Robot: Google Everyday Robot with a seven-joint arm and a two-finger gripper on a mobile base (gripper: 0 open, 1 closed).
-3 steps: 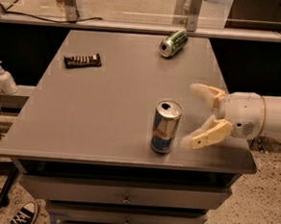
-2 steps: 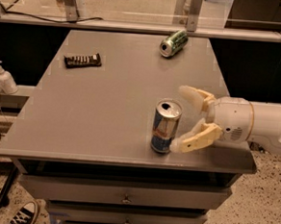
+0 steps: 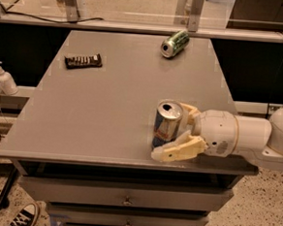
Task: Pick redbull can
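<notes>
Item 1: redbull can (image 3: 167,126). You have it upright near the front right edge of the grey table (image 3: 102,112), silver top and pull-tab opening facing up. Blue-and-silver panels with a red mark; no lettering legible.

Item 2: gripper (image 3: 171,132). It reaches in from your right, fingers spread, one on either side of the can, not visibly clamped.

Item 3: green can (image 3: 174,43), on its side, far edge.

Item 4: dark wrapped bar (image 3: 83,61), far left; print unreadable.

Cream claw (image 3: 172,131) around the silver-and-blue redbull can (image 3: 165,122), green can (image 3: 175,43) on grey table (image 3: 102,112).
</notes>
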